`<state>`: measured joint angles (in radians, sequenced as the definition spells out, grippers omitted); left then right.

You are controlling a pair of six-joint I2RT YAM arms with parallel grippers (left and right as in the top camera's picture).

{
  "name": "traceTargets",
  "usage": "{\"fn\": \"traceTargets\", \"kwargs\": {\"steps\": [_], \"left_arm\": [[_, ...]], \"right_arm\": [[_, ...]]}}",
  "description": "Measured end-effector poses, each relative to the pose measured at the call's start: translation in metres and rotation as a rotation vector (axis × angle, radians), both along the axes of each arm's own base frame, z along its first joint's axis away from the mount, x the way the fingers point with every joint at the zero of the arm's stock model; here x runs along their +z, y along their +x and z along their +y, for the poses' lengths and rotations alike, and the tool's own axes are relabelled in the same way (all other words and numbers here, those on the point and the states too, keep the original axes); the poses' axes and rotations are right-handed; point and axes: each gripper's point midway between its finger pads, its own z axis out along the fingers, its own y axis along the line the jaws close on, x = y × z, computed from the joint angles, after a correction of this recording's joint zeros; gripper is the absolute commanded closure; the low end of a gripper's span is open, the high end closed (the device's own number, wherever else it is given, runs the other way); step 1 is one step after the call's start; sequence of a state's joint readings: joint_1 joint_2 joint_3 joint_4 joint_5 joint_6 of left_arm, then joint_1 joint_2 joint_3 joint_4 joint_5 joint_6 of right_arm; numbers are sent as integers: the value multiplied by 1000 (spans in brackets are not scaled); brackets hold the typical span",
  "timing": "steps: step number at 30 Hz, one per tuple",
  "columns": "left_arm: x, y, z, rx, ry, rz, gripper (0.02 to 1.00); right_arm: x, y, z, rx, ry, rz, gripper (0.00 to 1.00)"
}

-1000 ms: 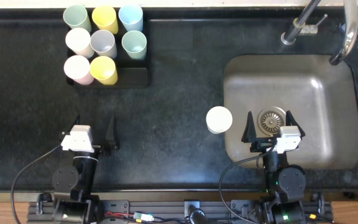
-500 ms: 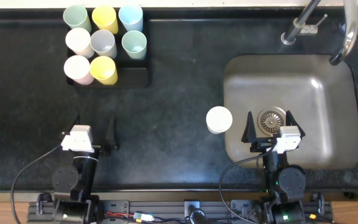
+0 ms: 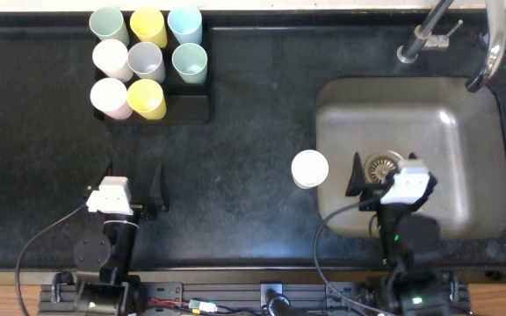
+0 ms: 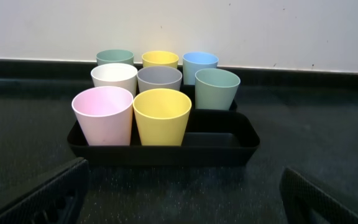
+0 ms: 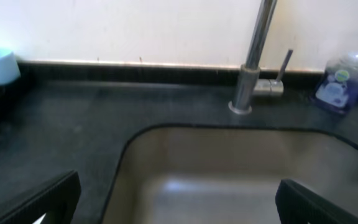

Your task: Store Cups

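A lone white cup (image 3: pixel 309 168) stands on the dark counter, just left of the sink (image 3: pixel 464 105). Several pastel cups (image 3: pixel 146 63) fill a black tray (image 3: pixel 193 111) at the back left, and its near right slot is bare. From the left wrist the same cups (image 4: pixel 160 115) stand in the tray (image 4: pixel 229 152) straight ahead. My left gripper (image 3: pixel 133 177) (image 4: pixel 185 199) is open, well short of the tray, holding nothing. My right gripper (image 3: pixel 380 168) (image 5: pixel 179 199) is open over the sink's near left part, to the right of the white cup.
A faucet (image 3: pixel 424 31) (image 5: pixel 253 56) stands behind the sink. A soap bottle (image 5: pixel 340 84) sits at the back right. The drain (image 3: pixel 383 168) lies beside my right gripper. Bare counter (image 3: pixel 235 193) stretches between the tray and the sink.
My right gripper has shifted a little to the right and turned slightly over the sink. The left arm and the cups have not moved.
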<state>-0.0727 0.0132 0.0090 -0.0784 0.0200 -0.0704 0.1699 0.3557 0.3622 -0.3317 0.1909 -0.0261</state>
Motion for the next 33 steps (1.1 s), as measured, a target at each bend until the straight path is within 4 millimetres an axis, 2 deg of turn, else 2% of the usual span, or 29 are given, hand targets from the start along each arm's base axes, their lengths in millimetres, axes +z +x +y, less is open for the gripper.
{"fn": "traceTargets", "kwargs": {"steps": [3,5,10,14,19,22,25,33], "left_arm": [[0,0,0,0,0,0,18],[0,0,0,0,0,0,18],[0,0,0,0,0,0,18],[0,0,0,0,0,0,18],[0,0,0,0,0,0,18],[0,0,0,0,0,0,18],[0,0,0,0,0,0,18],[0,0,0,0,0,0,18]], "right_arm": [[28,1,0,-2,-13,124,3],[39,3,2,1,-15,225,5],[39,9,21,83,2,506,3],[13,17,49,193,69,740,3],[-39,10,71,270,151,1035,3],[-65,3,75,268,172,1180,3],[-83,3,75,255,174,1258,3],[-111,5,69,214,145,1354,86]]}}
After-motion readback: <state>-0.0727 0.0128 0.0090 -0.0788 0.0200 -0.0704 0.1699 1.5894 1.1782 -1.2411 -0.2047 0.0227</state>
